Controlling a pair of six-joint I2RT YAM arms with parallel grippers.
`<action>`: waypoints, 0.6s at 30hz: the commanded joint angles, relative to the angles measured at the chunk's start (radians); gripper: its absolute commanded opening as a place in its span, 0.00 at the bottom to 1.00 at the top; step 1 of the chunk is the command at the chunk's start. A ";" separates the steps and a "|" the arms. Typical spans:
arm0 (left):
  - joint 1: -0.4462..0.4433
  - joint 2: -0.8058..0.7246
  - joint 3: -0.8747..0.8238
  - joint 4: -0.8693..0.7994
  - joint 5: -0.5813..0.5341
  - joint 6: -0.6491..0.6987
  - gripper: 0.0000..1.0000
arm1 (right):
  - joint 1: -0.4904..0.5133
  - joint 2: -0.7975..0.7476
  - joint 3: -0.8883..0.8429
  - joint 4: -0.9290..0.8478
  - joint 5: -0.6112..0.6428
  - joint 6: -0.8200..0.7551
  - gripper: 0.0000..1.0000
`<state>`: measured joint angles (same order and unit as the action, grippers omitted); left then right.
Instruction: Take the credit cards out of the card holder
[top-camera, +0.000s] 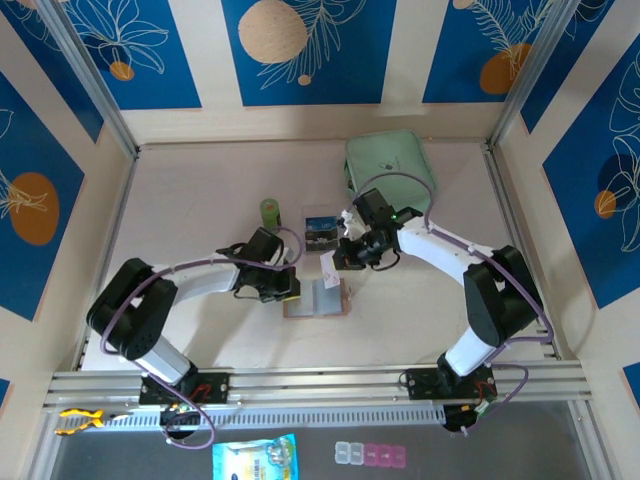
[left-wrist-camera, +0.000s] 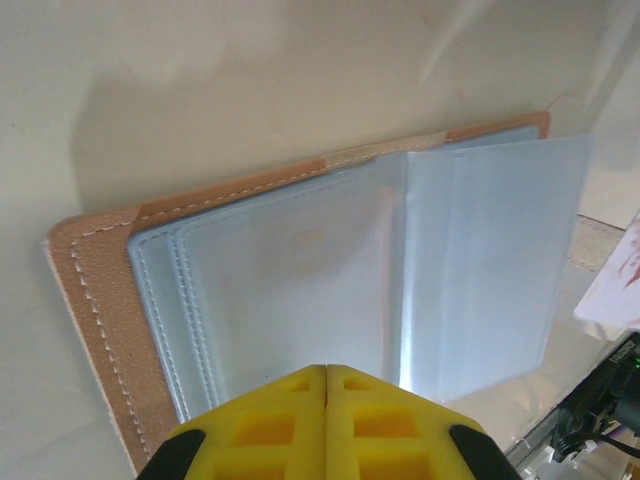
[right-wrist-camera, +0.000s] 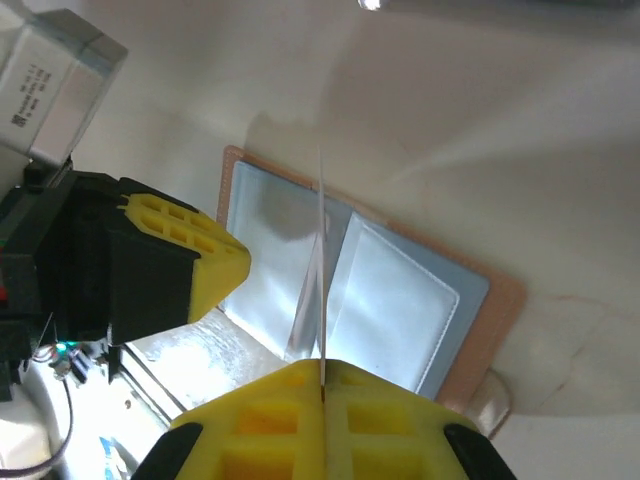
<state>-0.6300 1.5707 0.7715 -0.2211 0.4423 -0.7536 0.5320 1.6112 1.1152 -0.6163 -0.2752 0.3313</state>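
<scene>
One card (top-camera: 328, 263) is out of the card holder (top-camera: 318, 299) and pinched in the right jaws, which are clenched on its upper edge. In the right wrist view we see it edge-on, hanging down above the open holder, clear of the pockets.

Left jaws are closed flat together with nothing between them. They sit over the near-left part of the holder, and we judge they're pinning it down, though we can't tell if there's real contact.

The holder lies open on the surface (top-camera: 200, 190) between the two arms, tan cover down and grey-clear pockets up. One pocket leaf is half raised at the middle. Every pocket face we can see looks empty, but the backs of the leaves are hidden, so we can't rule out more cards.

The clear box (top-camera: 321, 231) is just behind the holder, with something blue and dark inside, likely cards.

Our call is late stage. What's left is to set this card down, probably in the box, then flip the leaves to check for any others.
</scene>
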 joint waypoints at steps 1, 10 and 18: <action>0.017 -0.045 0.008 -0.028 -0.021 -0.009 0.05 | -0.010 0.003 0.085 -0.143 0.048 -0.270 0.00; 0.036 -0.083 -0.038 -0.035 -0.026 -0.001 0.05 | -0.001 0.079 0.289 -0.243 0.197 -0.858 0.00; 0.079 -0.166 -0.084 -0.078 -0.056 0.009 0.06 | -0.021 0.239 0.555 -0.392 0.237 -1.144 0.00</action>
<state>-0.5735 1.4391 0.7097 -0.2573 0.4084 -0.7525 0.5228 1.7931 1.5860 -0.9066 -0.0635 -0.6376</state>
